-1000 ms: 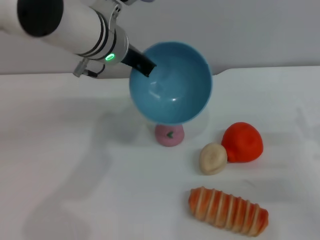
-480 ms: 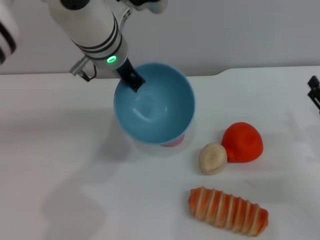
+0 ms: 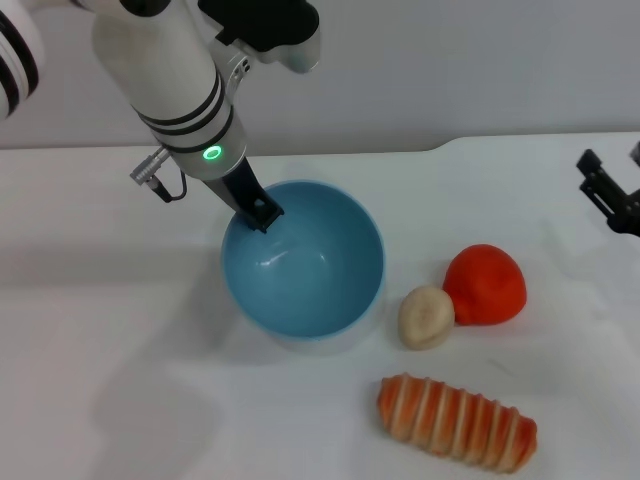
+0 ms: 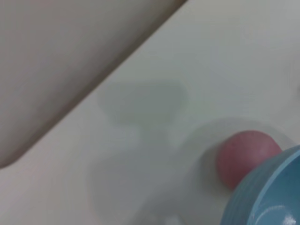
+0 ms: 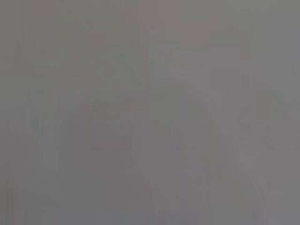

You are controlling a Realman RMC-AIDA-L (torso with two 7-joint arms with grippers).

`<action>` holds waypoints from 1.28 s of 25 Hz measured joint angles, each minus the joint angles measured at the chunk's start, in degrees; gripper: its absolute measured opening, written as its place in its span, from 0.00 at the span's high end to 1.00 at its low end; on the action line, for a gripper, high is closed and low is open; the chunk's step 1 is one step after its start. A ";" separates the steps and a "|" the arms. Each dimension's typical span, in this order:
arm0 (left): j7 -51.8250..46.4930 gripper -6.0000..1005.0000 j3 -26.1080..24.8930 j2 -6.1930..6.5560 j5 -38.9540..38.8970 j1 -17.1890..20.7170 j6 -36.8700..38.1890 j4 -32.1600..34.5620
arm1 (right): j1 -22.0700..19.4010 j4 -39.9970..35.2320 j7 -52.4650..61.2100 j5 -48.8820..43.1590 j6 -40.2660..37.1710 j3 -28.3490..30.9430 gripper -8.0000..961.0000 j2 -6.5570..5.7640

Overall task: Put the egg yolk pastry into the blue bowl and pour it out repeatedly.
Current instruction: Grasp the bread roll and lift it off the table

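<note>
The blue bowl (image 3: 305, 265) is held upright and empty in the air above the middle of the table. My left gripper (image 3: 262, 212) is shut on its far-left rim. In the left wrist view a piece of the blue bowl's outer wall (image 4: 267, 197) shows. The egg yolk pastry (image 3: 427, 316) lies on the table just right of the bowl, touching a red fruit (image 3: 485, 284). My right gripper (image 3: 612, 192) hovers open at the right edge of the head view, apart from the pastry. The right wrist view is plain grey.
A long orange-striped bread loaf (image 3: 456, 422) lies in front of the pastry. A pink ball (image 4: 248, 157) sits behind the bowl, seen only from the left wrist. The white table (image 3: 120, 380) meets a grey wall at the back.
The left arm has turned the bowl from tilted toward me to upright and lowered it, hiding the pink ball. The right gripper has come farther in from the right edge.
</note>
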 joint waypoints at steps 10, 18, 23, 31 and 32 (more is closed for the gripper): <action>0.16 1.00 0.48 -0.21 -2.13 1.35 5.66 2.69 | -1.08 -18.56 38.57 -24.24 7.12 -5.79 0.26 -0.55; -0.28 0.99 -0.11 0.11 -1.90 2.24 9.73 2.93 | -5.91 -43.48 78.72 -57.15 2.16 -0.12 0.26 0.00; -0.20 1.00 -0.57 0.25 -1.87 1.88 11.33 4.08 | -5.09 -45.35 86.24 -58.49 -8.63 6.31 0.26 -0.72; -0.38 0.99 -0.68 0.27 -1.87 2.04 12.21 4.99 | -3.05 -47.67 107.21 -70.44 -13.63 8.09 0.27 -1.62; -0.41 0.99 -0.72 0.27 -1.87 2.14 12.26 4.93 | -2.96 -47.22 108.61 -71.29 -14.36 8.82 0.27 -1.77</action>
